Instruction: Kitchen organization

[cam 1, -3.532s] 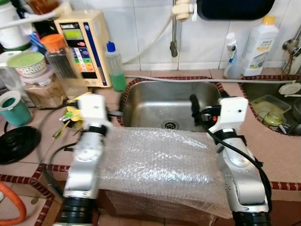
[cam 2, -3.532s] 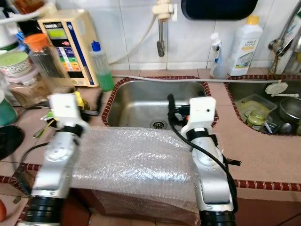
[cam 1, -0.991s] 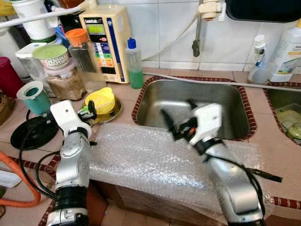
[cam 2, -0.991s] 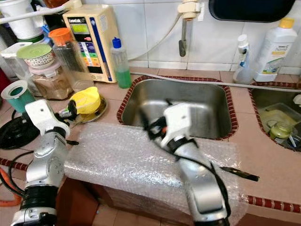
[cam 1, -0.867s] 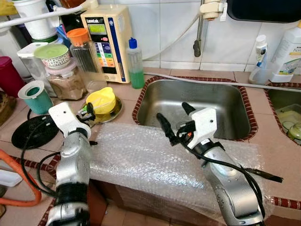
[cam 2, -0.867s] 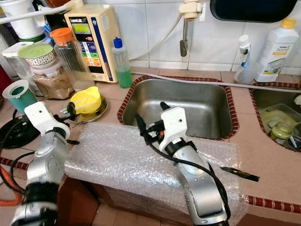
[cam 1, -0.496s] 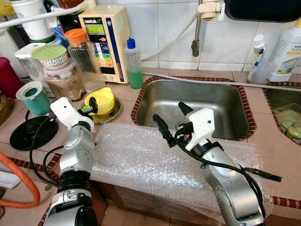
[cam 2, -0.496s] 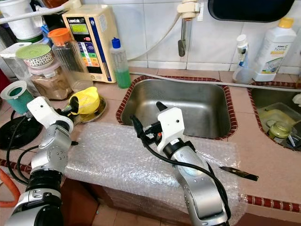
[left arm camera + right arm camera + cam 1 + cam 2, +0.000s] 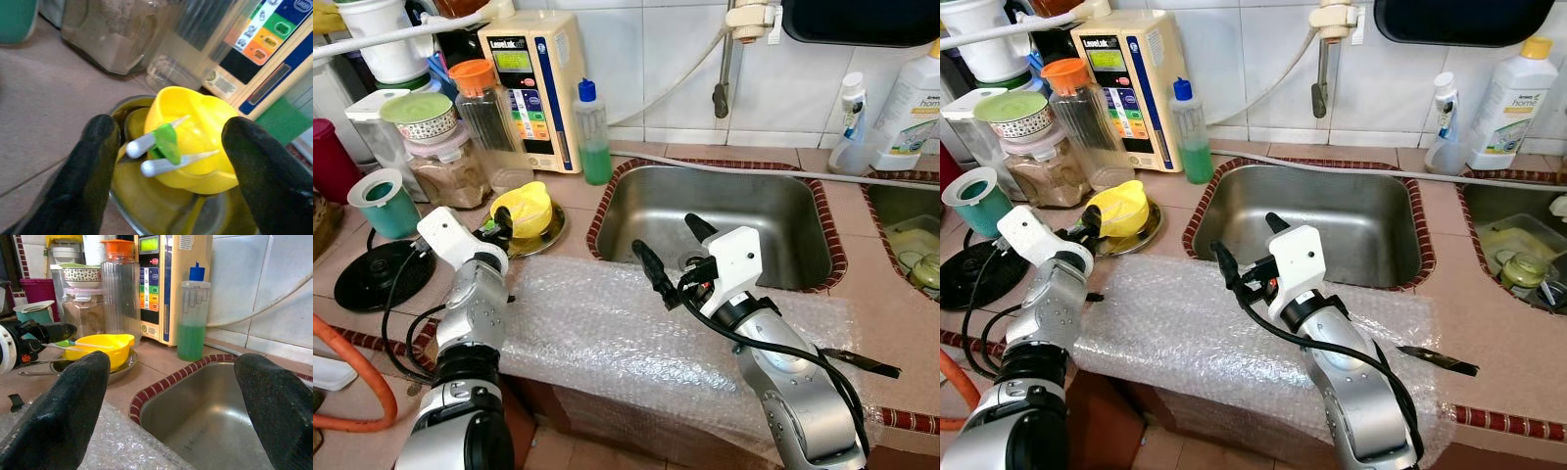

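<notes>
Two sinks point(image 9: 724, 211) (steel) interrupt pink tiled counter point(image 9: 891, 323) beneath bubble wrap point(image 9: 607, 328).

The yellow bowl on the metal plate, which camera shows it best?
The left wrist view: the yellow bowl appears close up between the left gripper's open jaws, two white-handled utensils across it. The eye views show it small beside the sink; the right wrist view shows it side-on.

The white detergent bottle point(image 9: 1512, 98) at the back right of the worktop carries a label reading "home", while the cream wall appliance's point(image 9: 530, 86) panel lettering is too small to read.
</notes>
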### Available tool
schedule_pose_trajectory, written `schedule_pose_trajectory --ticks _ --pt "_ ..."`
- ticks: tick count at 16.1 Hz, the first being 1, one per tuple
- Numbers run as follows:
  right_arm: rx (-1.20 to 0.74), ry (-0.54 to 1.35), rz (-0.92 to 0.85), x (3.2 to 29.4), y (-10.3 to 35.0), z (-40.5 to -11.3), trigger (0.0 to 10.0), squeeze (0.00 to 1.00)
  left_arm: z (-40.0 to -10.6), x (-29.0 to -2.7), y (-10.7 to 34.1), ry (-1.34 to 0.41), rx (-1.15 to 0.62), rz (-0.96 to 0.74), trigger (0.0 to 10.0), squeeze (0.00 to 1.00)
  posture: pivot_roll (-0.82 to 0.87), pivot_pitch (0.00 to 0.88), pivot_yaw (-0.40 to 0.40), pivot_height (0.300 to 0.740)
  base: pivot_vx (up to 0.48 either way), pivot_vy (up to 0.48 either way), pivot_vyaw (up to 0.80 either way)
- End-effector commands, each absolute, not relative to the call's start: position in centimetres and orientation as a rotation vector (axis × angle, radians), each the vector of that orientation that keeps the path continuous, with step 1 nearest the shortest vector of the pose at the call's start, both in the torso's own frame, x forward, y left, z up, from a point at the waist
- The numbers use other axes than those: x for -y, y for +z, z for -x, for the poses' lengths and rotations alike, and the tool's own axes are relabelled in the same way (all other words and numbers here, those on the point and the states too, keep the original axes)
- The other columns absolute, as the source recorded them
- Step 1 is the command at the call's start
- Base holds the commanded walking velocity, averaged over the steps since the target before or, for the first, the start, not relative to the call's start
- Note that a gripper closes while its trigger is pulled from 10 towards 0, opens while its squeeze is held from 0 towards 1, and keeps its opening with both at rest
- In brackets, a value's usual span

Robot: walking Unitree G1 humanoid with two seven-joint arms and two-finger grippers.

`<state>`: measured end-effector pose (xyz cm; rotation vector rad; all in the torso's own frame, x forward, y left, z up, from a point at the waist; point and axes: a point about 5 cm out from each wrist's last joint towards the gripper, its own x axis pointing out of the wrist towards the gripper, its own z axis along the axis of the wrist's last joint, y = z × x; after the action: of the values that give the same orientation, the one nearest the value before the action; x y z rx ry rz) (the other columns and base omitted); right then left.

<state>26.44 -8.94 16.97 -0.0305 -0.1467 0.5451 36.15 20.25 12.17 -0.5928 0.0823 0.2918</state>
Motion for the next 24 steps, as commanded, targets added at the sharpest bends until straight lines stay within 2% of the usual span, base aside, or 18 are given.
schedule_pose_trajectory --ticks 1,8,16,24 --pt "0.158 0.562 0.027 8.6 17.4 -26.3 10.0 0.0 -36.4 -21.0 12.7 0.306 -0.064 0.59 0.0 0.0 0.04 0.0 0.113 0.74 0.0 0.0 0.0" --pt "0.157 0.558 0.029 8.5 17.3 -26.3 10.0 0.0 -36.8 -20.6 12.4 0.271 -0.099 0.643 0.0 0.0 0.05 0.0 0.116 0.74 0.0 0.0 0.0" --pt "0.154 0.551 0.032 8.5 17.1 -26.4 10.0 0.0 -36.6 -20.9 11.9 0.311 -0.134 0.707 0.0 0.0 0.05 0.0 0.118 0.74 0.0 0.0 0.0" --pt "0.157 0.533 0.032 8.5 17.1 -26.6 10.0 0.0 -36.8 -21.6 13.6 0.325 -0.05 0.641 0.0 0.0 0.05 0.0 0.124 0.74 0.0 0.0 0.0"
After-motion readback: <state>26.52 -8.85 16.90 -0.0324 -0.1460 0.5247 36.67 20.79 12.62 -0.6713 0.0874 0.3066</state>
